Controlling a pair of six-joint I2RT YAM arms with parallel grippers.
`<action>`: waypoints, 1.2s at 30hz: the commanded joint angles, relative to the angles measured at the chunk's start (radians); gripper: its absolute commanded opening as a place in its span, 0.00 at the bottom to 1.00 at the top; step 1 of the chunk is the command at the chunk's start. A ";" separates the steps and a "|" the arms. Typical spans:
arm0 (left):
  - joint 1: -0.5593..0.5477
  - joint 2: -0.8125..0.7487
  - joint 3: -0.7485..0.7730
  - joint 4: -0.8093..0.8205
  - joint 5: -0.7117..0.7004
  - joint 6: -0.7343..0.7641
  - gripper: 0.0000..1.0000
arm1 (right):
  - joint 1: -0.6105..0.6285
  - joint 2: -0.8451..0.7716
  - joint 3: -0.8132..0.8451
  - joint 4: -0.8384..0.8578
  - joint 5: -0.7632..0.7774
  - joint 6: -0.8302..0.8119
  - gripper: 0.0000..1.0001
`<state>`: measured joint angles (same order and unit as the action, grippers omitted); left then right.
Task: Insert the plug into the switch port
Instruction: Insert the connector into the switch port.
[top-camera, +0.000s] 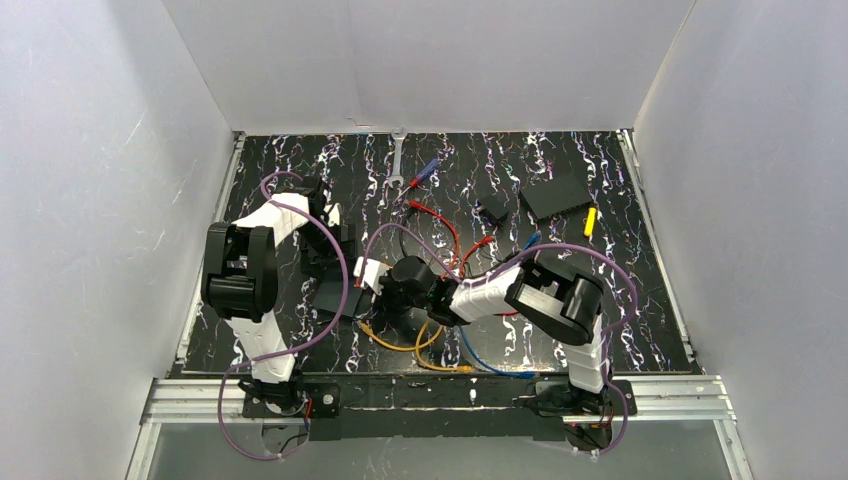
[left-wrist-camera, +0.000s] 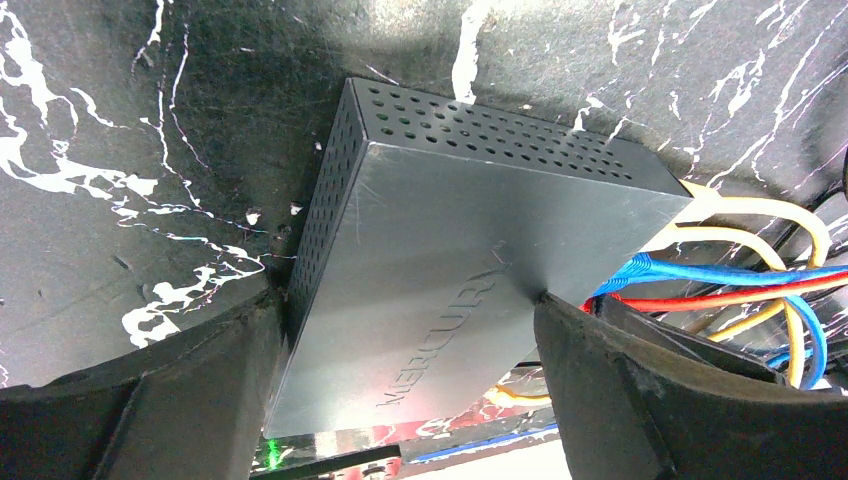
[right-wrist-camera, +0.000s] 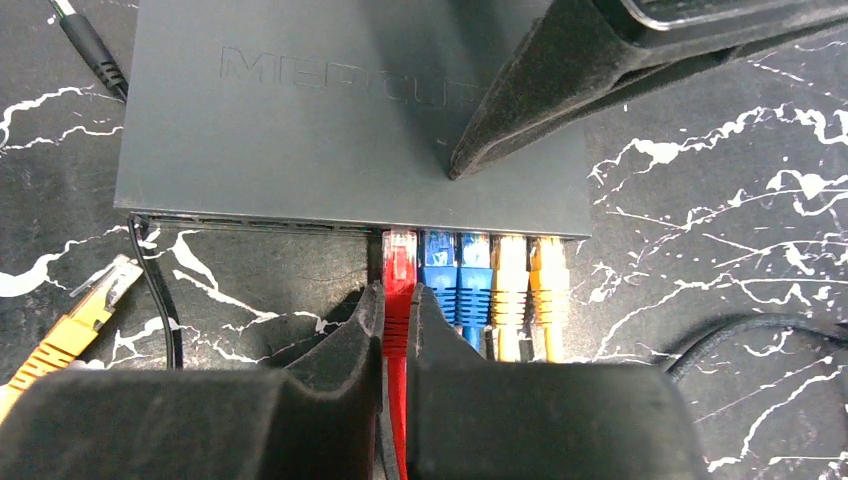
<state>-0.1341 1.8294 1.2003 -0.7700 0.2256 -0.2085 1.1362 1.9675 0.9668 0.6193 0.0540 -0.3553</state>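
The switch (right-wrist-camera: 330, 130), a flat matte-black box embossed MERCURY, lies on the marbled mat with its sockets facing my right wrist. My right gripper (right-wrist-camera: 398, 292) is shut on the red plug (right-wrist-camera: 399, 262). The plug's clear tip is in the socket just left of two blue plugs (right-wrist-camera: 457, 272) and two yellow ones (right-wrist-camera: 528, 275). More of its head shows than theirs. My left gripper (left-wrist-camera: 410, 300) straddles the switch (left-wrist-camera: 440, 250), jaws wide, one finger at its back edge, the other over its top. From above, both grippers meet at the switch (top-camera: 338, 300).
A loose orange plug (right-wrist-camera: 70, 330) and a thin black lead (right-wrist-camera: 155, 290) lie left of the sockets. Red, blue and yellow cables (left-wrist-camera: 740, 290) pile beside the switch. Far right stand a plain black slab (top-camera: 555, 192), a small black block (top-camera: 490, 210) and a small yellow piece.
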 joint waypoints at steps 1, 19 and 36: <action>-0.042 0.050 -0.021 -0.018 -0.010 -0.009 0.88 | -0.038 -0.023 0.055 0.074 -0.038 0.102 0.01; -0.059 0.048 -0.025 -0.006 0.028 -0.013 0.88 | -0.069 -0.011 0.067 0.087 -0.151 0.179 0.01; -0.069 0.047 -0.024 -0.005 0.044 -0.012 0.88 | -0.030 0.024 0.044 0.135 -0.101 0.025 0.01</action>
<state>-0.1459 1.8294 1.2034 -0.7731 0.2287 -0.1989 1.0828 1.9659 0.9722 0.6193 -0.0910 -0.2550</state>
